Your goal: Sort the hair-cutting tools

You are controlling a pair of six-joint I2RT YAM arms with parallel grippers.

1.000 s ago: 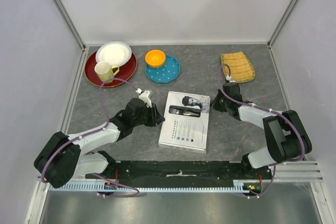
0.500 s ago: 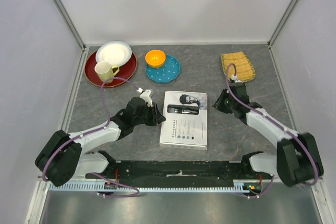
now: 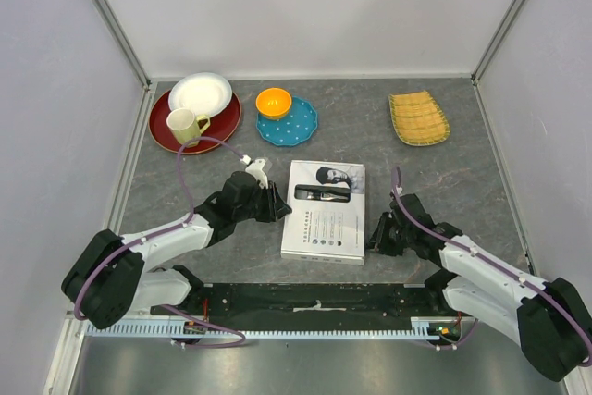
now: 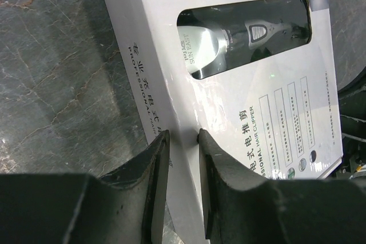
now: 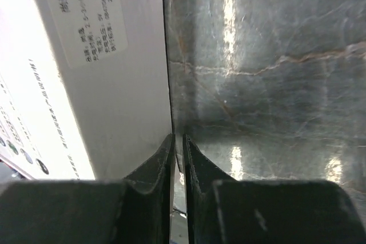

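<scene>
While near-shut, left end effector [image 4: 182,139] astride box [image 4: 171,90]

Box [image 3: 326,224] laid at frame centre on bench [image 3: 444,178]; clipper [image 3: 323,194] lodged in its upper part. Left tool [image 3: 284,207] set against box's left edge, right tool [image 3: 374,234] beside lower-right corner. Stacked plates [image 3: 225,125] with mug [image 3: 185,125] placed upper left; bowl [image 3: 274,102] on plate [image 3: 298,129] just right; mat [image 3: 418,117] upper right.

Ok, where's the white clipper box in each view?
Top external: white box at centre of the grey marbled tabletop.
Left wrist: the box fills the upper right.
Right wrist: its side fills the left half.
Shared landmark: that tabletop beside the box.
</scene>
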